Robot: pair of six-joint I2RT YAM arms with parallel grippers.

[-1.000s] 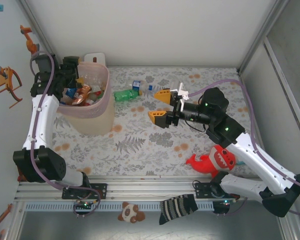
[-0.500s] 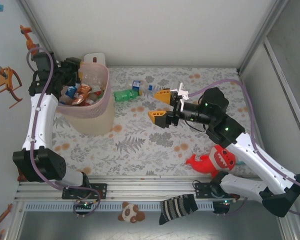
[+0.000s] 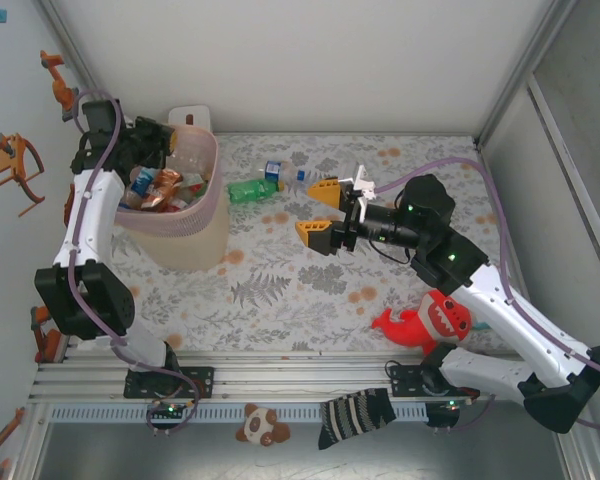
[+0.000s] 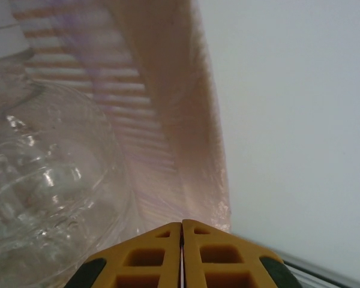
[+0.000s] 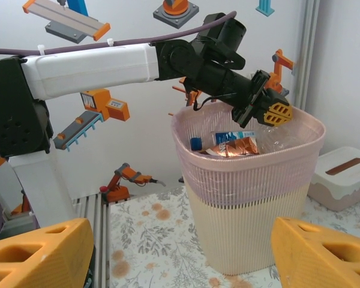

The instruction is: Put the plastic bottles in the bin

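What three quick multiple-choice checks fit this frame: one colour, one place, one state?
1. Tall pale-pink ribbed plastic bin, lower body colour: A cream; B blue; C black.
2. Green plastic bottle lies: A in the bin; B on the floral table; C between fingers.
3. Left arm's yellow fingers: A spread wide; B shut together; C clamping a bottle.
Key: A, cream ribs below the pink band; B, it lies on the table to the right of the bin; B, both fingers meet with nothing between.
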